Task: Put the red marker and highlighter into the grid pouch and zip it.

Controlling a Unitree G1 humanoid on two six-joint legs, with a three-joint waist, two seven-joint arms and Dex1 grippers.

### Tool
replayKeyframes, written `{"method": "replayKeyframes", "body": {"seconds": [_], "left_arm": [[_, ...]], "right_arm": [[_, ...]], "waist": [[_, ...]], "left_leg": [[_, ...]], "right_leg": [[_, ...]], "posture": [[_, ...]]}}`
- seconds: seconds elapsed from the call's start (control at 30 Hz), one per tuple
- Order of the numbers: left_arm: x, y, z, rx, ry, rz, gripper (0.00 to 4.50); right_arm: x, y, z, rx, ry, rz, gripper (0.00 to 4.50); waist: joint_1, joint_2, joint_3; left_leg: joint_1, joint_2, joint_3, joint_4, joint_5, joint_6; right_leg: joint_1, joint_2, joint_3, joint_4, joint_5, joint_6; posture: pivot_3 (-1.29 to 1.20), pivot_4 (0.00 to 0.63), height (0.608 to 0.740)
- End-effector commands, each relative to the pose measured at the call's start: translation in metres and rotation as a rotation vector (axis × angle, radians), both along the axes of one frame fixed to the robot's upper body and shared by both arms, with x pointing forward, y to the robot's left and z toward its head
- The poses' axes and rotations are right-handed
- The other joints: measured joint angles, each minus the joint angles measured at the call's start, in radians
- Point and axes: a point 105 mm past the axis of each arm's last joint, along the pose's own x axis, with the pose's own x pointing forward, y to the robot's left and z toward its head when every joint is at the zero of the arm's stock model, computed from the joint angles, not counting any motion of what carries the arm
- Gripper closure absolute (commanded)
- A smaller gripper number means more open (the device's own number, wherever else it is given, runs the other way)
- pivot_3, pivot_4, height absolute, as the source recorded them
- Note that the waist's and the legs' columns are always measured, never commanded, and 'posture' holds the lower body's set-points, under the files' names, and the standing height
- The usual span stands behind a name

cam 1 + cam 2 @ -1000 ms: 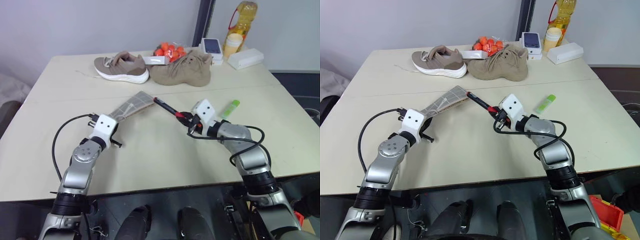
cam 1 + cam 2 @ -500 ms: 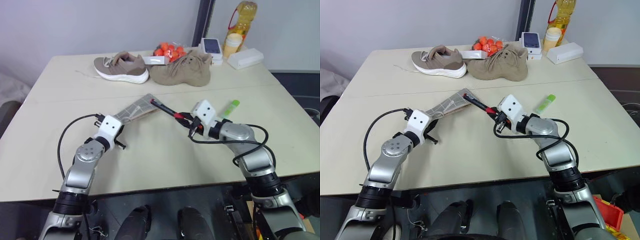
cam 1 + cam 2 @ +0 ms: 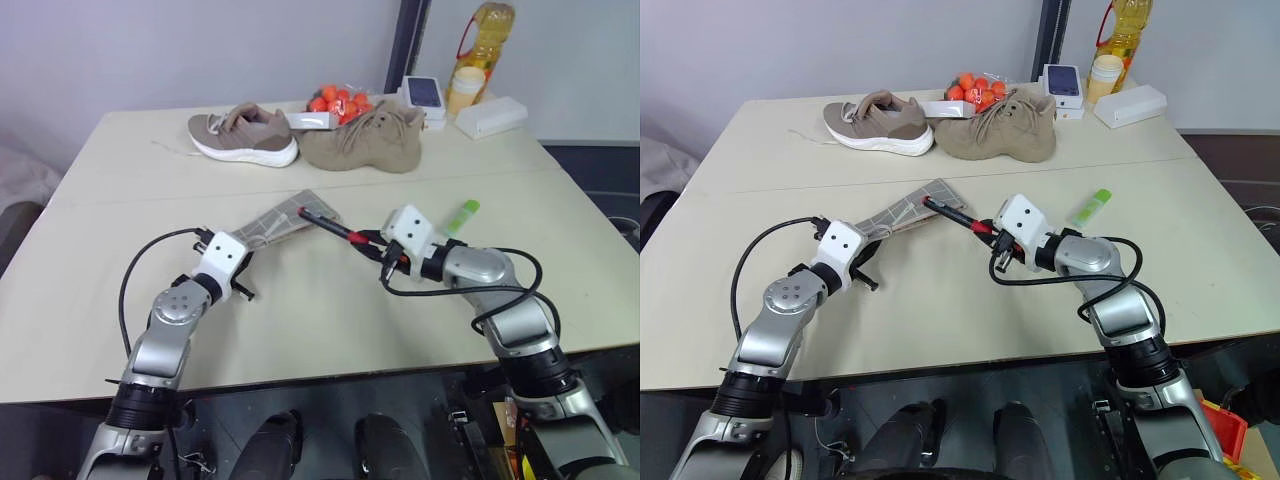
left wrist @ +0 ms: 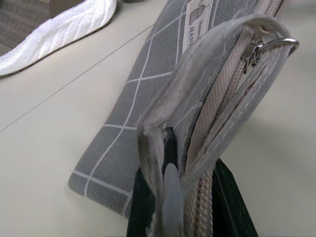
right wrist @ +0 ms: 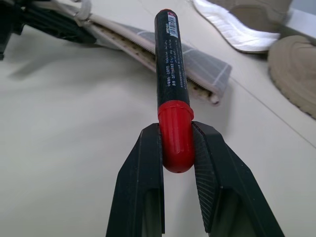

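Observation:
The grid pouch (image 3: pixel 282 219) lies flat-angled just above the table's middle, its near end pinched in my left gripper (image 3: pixel 238 256), which is shut on the fabric edge beside the open zipper (image 4: pixel 212 113). My right gripper (image 3: pixel 373 243) is shut on the red cap (image 5: pixel 175 136) of the red marker (image 3: pixel 330 224). The marker's black barrel points toward the pouch, its tip over the pouch's far end. The light-green highlighter (image 3: pixel 462 215) lies on the table to the right of my right gripper, untouched.
Two tan shoes (image 3: pixel 245 135) (image 3: pixel 365 140) stand at the back of the table with a pile of small orange things (image 3: pixel 340 100) behind them. A yellow bottle (image 3: pixel 480 40), a white box (image 3: pixel 490 117) and a small carton (image 3: pixel 425 92) sit at the back right.
The pouch's far end has swung to the right, and the marker's tip has swung left. The tip now overlaps the pouch's far end instead of standing beside it.

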Motion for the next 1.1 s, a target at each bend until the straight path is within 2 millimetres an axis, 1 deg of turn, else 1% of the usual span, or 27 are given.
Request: {"method": "replayKeyframes", "body": {"seconds": [0.03,0.13,0.4,0.5,0.57,0.83,1.1], "left_arm": [[-0.001,-0.008,0.007,0.017,-0.040,-0.049,4.50],[0.000,-0.009,0.008,0.017,-0.043,-0.058,4.50],[0.003,-0.007,0.009,0.024,-0.046,-0.061,4.50],[0.004,-0.006,0.010,0.025,-0.046,-0.060,4.50],[0.004,-0.006,0.010,0.025,-0.047,-0.061,4.50],[0.004,-0.007,0.010,0.023,-0.050,-0.063,4.50],[0.000,-0.011,0.009,0.037,-0.051,-0.091,4.50]], "right_arm": [[-0.006,0.005,0.019,0.000,-0.071,0.040,4.21],[-0.006,0.003,0.019,-0.013,-0.073,0.031,4.21],[-0.006,-0.010,0.014,-0.038,-0.067,-0.007,4.21],[-0.016,-0.014,0.009,-0.052,-0.027,0.028,4.21],[-0.017,-0.016,0.004,-0.072,-0.016,0.031,4.21],[-0.018,-0.011,-0.003,-0.081,0.000,0.055,4.21],[-0.008,-0.016,-0.002,-0.096,-0.026,0.008,4.21]], "waist": [[0.000,0.000,0.000],[0.000,0.000,0.000],[0.001,0.000,0.000],[0.001,-0.001,0.000],[0.000,-0.001,0.000],[0.001,-0.001,0.001],[0.000,-0.001,0.001]], "left_leg": [[0.000,0.000,0.000,0.000,0.000,0.000],[0.000,0.000,0.000,0.000,0.000,0.000],[0.000,0.000,0.000,0.000,0.000,0.000],[0.000,0.000,0.000,0.000,0.000,0.000],[0.000,0.000,0.000,0.000,0.000,0.000],[0.000,0.000,0.000,0.000,0.000,0.000],[0.000,0.000,0.000,0.000,0.000,0.000]], "right_leg": [[0.000,0.000,0.000,0.000,0.000,0.000],[0.000,0.000,0.000,0.000,0.000,0.000],[0.000,0.000,0.000,0.000,0.000,0.000],[0.000,0.000,0.000,0.000,0.000,0.000],[0.000,0.000,0.000,0.000,0.000,0.000],[0.001,0.000,0.000,-0.001,0.000,0.000],[0.001,0.000,0.000,-0.001,0.000,0.000]], "posture": [[0.00,0.150,0.740],[0.00,0.150,0.740],[0.00,0.150,0.740],[0.00,0.150,0.740],[0.00,0.150,0.740],[0.00,0.150,0.740],[0.00,0.150,0.740]]}}
